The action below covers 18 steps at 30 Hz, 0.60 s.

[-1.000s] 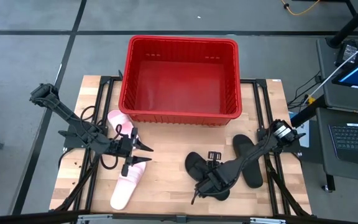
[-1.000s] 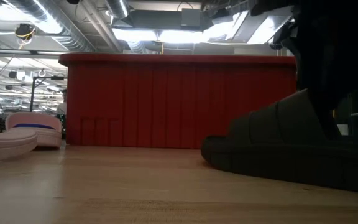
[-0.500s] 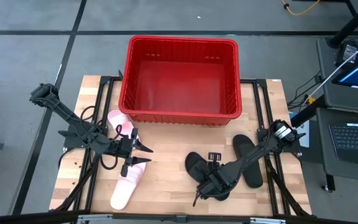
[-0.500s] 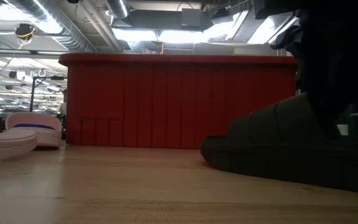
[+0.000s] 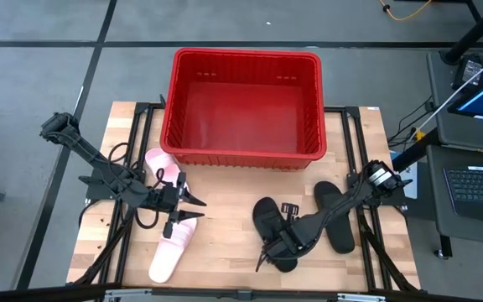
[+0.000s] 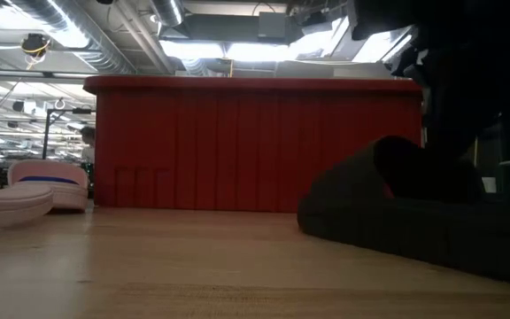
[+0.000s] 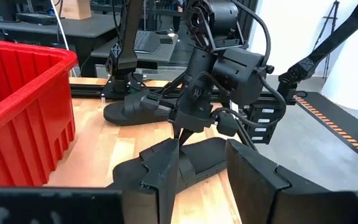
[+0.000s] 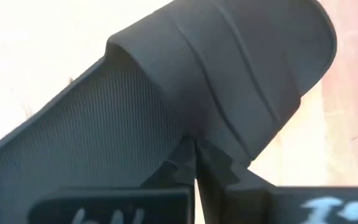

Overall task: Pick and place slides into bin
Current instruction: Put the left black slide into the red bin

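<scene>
The red bin (image 5: 246,54) stands at the table's far middle. One black slide (image 5: 267,216) lies near the front middle, with my right gripper (image 5: 282,243) shut on its strap (image 8: 247,68). The second black slide (image 5: 324,197) lies to its right, under my right arm. One pink slide (image 5: 159,164) lies by the bin's left corner on its sole. The other pink slide (image 5: 168,256) lies near the front left. My left gripper (image 5: 198,208) stands open just over that slide's far end, with nothing between its fingers (image 7: 160,180). My right gripper pinches the edge of the black slide's strap (image 8: 194,140) between its two fingertips, where the strap arches over the footbed (image 8: 104,124). The fingers come slanting down from the table's right. In the low view the slide (image 6: 397,208) lies with its sole along the tabletop.
Black frame rails (image 5: 141,134) run along the table's left and right sides. A desk with a laptop (image 5: 476,180) stands beyond the right edge. Bare wood (image 5: 225,243) lies between the pink and black slides.
My right gripper has shut on the black slide's strap. The slide has turned slightly on the table, its near end swinging toward the left, and in the low view its strap now shows its opening.
</scene>
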### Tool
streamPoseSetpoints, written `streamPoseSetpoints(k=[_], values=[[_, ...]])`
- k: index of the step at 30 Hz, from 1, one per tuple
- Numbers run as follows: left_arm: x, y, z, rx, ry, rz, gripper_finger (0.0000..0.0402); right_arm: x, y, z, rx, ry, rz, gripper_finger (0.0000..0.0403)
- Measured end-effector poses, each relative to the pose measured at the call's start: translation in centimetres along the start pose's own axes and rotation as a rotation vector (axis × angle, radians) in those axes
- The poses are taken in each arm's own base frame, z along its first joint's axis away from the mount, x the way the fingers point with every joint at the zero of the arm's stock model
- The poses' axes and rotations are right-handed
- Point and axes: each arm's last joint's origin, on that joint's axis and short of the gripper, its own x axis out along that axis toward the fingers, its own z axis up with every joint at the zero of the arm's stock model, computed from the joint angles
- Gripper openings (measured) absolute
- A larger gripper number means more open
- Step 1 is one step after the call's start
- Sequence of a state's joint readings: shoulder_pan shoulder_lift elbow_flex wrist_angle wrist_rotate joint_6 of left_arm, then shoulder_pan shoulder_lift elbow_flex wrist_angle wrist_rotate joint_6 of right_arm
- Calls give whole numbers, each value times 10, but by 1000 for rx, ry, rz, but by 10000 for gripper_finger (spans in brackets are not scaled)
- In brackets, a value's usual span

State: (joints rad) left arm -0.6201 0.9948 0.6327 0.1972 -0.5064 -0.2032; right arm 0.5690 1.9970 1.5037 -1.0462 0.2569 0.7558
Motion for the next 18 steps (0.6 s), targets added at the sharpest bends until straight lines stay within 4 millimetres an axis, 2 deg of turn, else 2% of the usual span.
streamPoseSetpoints(k=[18], values=[[0, -1, 4, 22, -38, -7, 75, -53, -26, 6, 129, -189, 62, 0]])
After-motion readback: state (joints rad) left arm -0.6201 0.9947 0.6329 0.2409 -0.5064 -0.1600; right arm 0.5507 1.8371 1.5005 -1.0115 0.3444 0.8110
